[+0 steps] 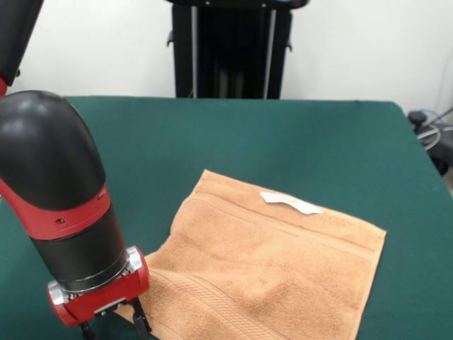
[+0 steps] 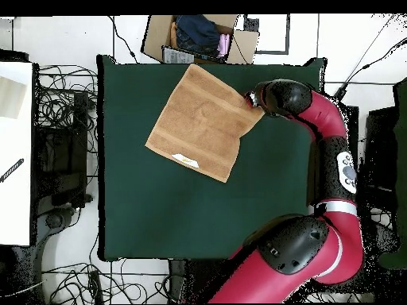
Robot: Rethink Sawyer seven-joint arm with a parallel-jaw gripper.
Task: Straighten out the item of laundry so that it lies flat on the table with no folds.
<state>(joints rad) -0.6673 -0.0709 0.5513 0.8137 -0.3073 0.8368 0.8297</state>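
Observation:
The item of laundry is a light orange-tan towel spread almost flat on the green table, with a white tag near its far edge and ribbed bands along two sides. My gripper hangs low at the towel's near left corner, open, with its two fingers apart and towel edge showing between them. In the overhead view the towel lies at the table's top middle, and the arm's wrist covers the gripper at the towel's right corner.
The red and black arm runs along the table's right side in the overhead view. A cardboard box with clothes stands beyond the top edge. Cables lie on the floor at the left.

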